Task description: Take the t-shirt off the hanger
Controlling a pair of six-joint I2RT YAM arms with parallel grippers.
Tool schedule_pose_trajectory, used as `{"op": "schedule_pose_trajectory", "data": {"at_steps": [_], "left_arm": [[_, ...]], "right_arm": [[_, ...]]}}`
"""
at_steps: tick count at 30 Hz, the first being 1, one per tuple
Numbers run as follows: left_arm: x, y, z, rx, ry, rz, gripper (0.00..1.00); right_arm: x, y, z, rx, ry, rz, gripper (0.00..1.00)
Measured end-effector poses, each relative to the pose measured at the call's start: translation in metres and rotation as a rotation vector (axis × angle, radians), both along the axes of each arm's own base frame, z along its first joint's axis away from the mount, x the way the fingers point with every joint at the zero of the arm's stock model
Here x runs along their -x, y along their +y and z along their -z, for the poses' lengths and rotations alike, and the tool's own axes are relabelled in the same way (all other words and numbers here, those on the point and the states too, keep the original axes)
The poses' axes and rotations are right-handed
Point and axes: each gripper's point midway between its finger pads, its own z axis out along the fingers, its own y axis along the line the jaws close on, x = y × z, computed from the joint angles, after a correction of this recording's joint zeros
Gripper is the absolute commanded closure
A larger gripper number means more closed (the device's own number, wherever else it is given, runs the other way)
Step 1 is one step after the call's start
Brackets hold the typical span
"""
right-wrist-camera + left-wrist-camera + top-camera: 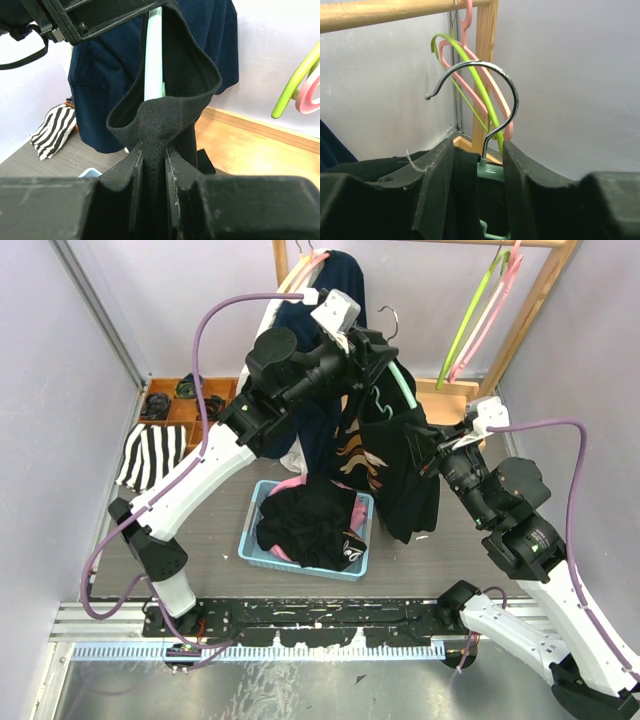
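A black t-shirt (385,465) with a pale print hangs on a mint-green hanger (403,385) that has a metal hook (506,95), held in the air off the rail. My left gripper (368,348) is at the hanger's neck (492,171). Its fingers (435,170) are closing on the neck together with a fold of black collar. My right gripper (155,155) is shut on the ribbed collar of the t-shirt (172,100), stretching the cloth away from the hanger's arm (154,60).
A light blue basket (262,496) holding black clothes sits below the shirt. A navy garment (312,405) hangs from the wooden rack (385,12) at the back. Green and pink hangers (478,315) hang at the right. A striped cloth (150,455) lies at the left.
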Motion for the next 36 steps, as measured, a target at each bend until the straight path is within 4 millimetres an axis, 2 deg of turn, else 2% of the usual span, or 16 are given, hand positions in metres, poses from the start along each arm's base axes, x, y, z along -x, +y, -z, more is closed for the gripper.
{"op": "schedule_pose_trajectory", "data": {"at_steps": [2, 7, 13, 16, 17, 18, 21, 23, 27, 31, 36], "left_arm": [[0.001, 0.000, -0.003, 0.005, -0.008, 0.001, 0.62], [0.001, 0.000, -0.005, 0.012, -0.014, 0.006, 0.75], [-0.001, -0.005, -0.003, 0.009, -0.011, 0.013, 1.00], [-0.001, -0.007, -0.002, 0.004, -0.013, 0.018, 1.00], [-0.002, -0.007, -0.001, 0.003, -0.013, 0.018, 1.00], [-0.002, -0.007, -0.001, 0.002, -0.012, 0.019, 1.00], [-0.002, -0.007, -0.001, -0.002, -0.007, 0.017, 1.00], [-0.003, -0.006, 0.001, -0.008, 0.002, 0.009, 1.00], [-0.006, -0.003, 0.010, -0.032, 0.032, -0.015, 1.00], [-0.009, 0.000, 0.012, -0.044, 0.049, -0.040, 1.00], [-0.009, 0.005, 0.003, -0.034, 0.044, -0.058, 1.00]], "right_arm": [[0.001, 0.000, 0.000, -0.003, 0.001, -0.004, 0.99], [0.001, 0.002, 0.002, -0.004, 0.005, -0.013, 0.99], [0.001, 0.003, 0.002, -0.006, 0.006, -0.017, 0.99], [0.001, 0.002, 0.002, -0.007, 0.008, -0.011, 0.99], [0.001, 0.002, 0.002, -0.006, 0.009, -0.010, 0.96], [0.001, 0.002, 0.002, -0.006, 0.010, -0.010, 0.88], [0.001, 0.001, 0.003, -0.005, 0.013, -0.009, 0.53], [0.002, 0.001, 0.001, -0.010, 0.008, -0.012, 0.39], [0.006, -0.001, -0.004, -0.017, -0.011, -0.014, 0.30], [0.013, -0.006, -0.009, -0.029, -0.029, -0.013, 0.29], [0.024, -0.017, -0.014, -0.044, -0.048, -0.002, 0.29]]}}
